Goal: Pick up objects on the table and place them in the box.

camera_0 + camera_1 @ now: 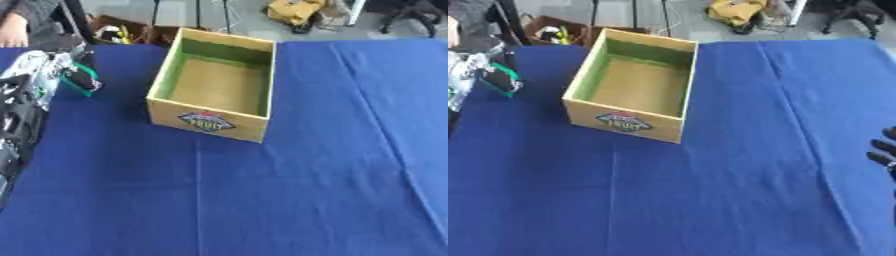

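Gripping green-and-black object (80, 80) in left hand (39, 75) | yellow box (213, 82) empty | right hand (885, 150) fingers unclear

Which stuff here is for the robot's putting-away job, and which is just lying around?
For the job: cardboard box, still empty; green and black object at the left hand.

Just there: blue tablecloth; yellow bag on the floor; right hand, idle.

Left arm (19, 115): black segmented casing with silver-grey metallic sections, glossy highlights along the upper part, dark recesses between sections. Left hand (77, 75): black, blurred, holding the green-and-black object. Right hand (885, 150): only rounded black fingertips show at the right edge of the right eye view.
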